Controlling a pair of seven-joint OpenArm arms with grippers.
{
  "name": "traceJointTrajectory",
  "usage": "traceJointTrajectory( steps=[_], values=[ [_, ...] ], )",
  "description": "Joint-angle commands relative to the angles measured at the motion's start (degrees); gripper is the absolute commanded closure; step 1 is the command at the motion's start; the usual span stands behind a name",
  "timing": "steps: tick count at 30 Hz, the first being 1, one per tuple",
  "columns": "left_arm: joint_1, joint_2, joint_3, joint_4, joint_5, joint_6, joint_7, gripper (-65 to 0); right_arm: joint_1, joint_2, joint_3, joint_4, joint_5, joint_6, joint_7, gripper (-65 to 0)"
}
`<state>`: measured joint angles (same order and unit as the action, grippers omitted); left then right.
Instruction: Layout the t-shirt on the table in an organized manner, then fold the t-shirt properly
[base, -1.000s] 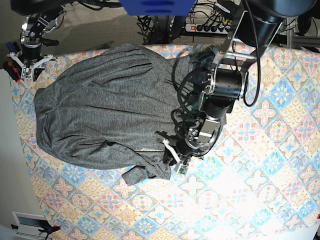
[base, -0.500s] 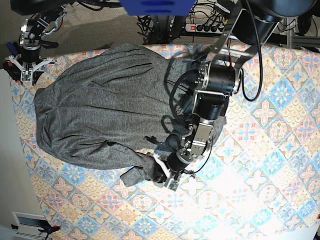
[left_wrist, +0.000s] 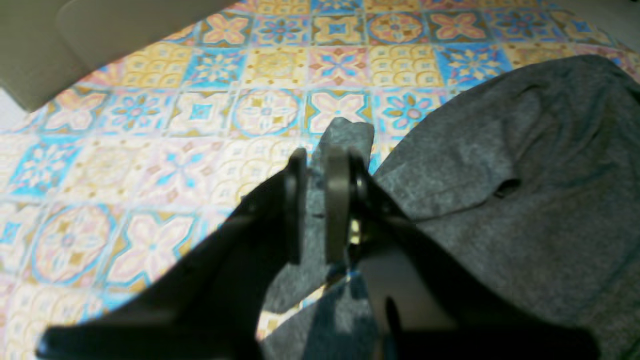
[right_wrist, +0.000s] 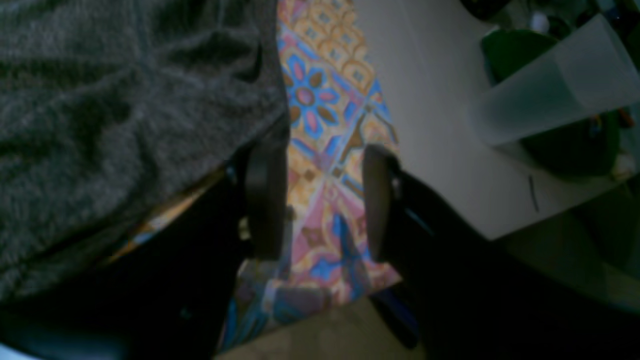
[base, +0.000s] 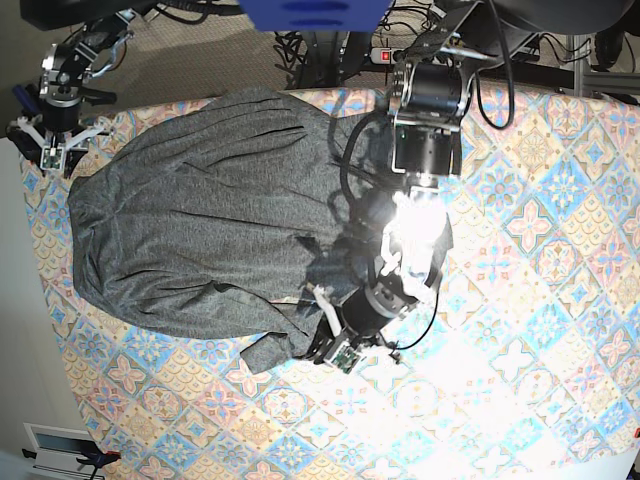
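Observation:
The dark grey t-shirt lies wrinkled over the back left of the patterned table. A small flap of the t-shirt sticks out at its near edge. My left gripper hovers over that edge. In the left wrist view the left gripper is shut and empty above the t-shirt, and the fabric lies below the fingertips. My right gripper hovers at the table's far left corner. Seen from the right wrist, the right gripper is open over bare cloth, beside the t-shirt.
A power strip and cables lie behind the table. A translucent cup stands off the table beyond the corner near my right gripper. The table's left edge runs close to the shirt. Bare patterned cloth fills the right and front.
My left arm has risen over the shirt's near edge, and its jaws have closed. The right gripper has shifted slightly towards the front.

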<state>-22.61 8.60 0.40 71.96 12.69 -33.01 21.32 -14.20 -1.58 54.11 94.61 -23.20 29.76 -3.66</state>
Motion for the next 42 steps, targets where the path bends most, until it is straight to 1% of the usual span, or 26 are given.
traceJointTrajectory(
  steps=[1,3,4,6,7,9,11,12,15,16,18,20,23,28,31,33,35,38,42],
  values=[
    [-1.35,0.40,0.08,1.05,-0.95,0.00,-1.15,-5.8,0.70,0.31,0.09,0.91,0.83,-0.62,1.51,-23.5],
    [-1.35,-0.12,0.08,0.87,-0.78,0.36,-1.15,-8.1,0.88,-0.31,0.09,0.91,0.83,-0.62,1.51,-23.5],
    [-1.35,-0.03,-0.01,0.87,-0.78,0.36,-1.15,-10.6,0.88,-0.57,0.09,0.91,0.83,-0.62,1.51,-23.5],
    [-1.78,0.06,-0.10,0.87,-0.78,0.53,-1.23,-18.1,0.88,-0.66,0.09,0.91,0.83,-0.62,1.51,-23.5],
    [-2.31,0.23,-0.10,0.70,-0.78,1.67,-1.23,-23.0,0.88,-0.83,0.09,0.91,0.83,-0.62,1.51,-23.5],
    [-3.19,0.23,-0.01,-1.41,-1.04,5.81,-1.41,-30.2,0.70,-1.45,0.09,1.00,0.83,-0.62,1.51,-23.5],
    [-5.30,-0.03,0.25,-5.99,-0.86,7.65,-3.08,-34.5,0.53,-1.54,0.09,1.26,0.83,-0.62,1.60,-23.5],
    [-6.97,-0.03,0.25,-10.21,-0.78,7.74,-4.66,-35.2,0.53,-1.54,0.09,1.26,0.83,-0.62,1.60,-23.5],
    [-12.33,-0.47,-0.10,-25.33,-0.78,7.92,-9.85,-35.3,0.35,-1.54,0.27,1.26,0.83,-0.62,1.60,-23.5],
    [-14.00,-1.44,-0.10,-30.51,-1.22,7.92,-11.87,-35.3,0.35,-1.54,0.35,1.35,0.83,-0.62,1.60,-23.5],
    [-16.82,-1.79,-0.10,-38.95,-1.39,8.00,-16.18,-35.4,0.35,-1.54,0.44,1.44,0.83,-0.62,1.60,-23.5],
    [-18.31,-1.96,-0.10,-43.96,-1.48,8.00,-19.70,-35.4,0.35,-1.54,0.44,1.35,0.83,-0.62,1.60,-23.5],
    [-18.22,-1.96,-0.27,-45.02,-1.48,8.09,-23.21,-35.5,0.35,-1.54,0.44,1.08,0.83,-0.62,1.60,-23.5],
    [-18.31,-2.05,-0.62,-45.02,-1.48,8.44,-23.39,-35.5,0.44,-1.54,0.44,1.00,0.83,-0.62,1.60,-23.5],
    [-18.31,-2.05,-4.84,-45.02,-1.39,13.37,-23.39,-35.4,0.44,-1.54,0.44,1.00,0.83,-0.62,1.60,-23.5],
    [-18.31,-2.58,-7.66,-45.02,-1.30,15.21,-23.39,-35.4,0.61,-1.54,0.35,1.00,0.83,-0.62,1.60,-23.5],
    [-18.31,-3.81,-8.45,-45.19,-1.39,15.39,-23.39,-35.4,0.70,-1.54,0.35,1.00,0.83,-0.62,1.60,-23.5],
    [-18.22,-3.99,-8.27,-45.72,-0.69,15.39,-23.39,-35.4,0.88,-1.54,0.18,1.00,0.83,-0.62,1.60,-23.5],
    [-20.25,-3.99,-8.27,-52.40,-0.69,15.39,-23.48,-35.4,0.88,-1.54,0.09,1.00,0.83,-0.62,1.60,-23.5]
  ],
)
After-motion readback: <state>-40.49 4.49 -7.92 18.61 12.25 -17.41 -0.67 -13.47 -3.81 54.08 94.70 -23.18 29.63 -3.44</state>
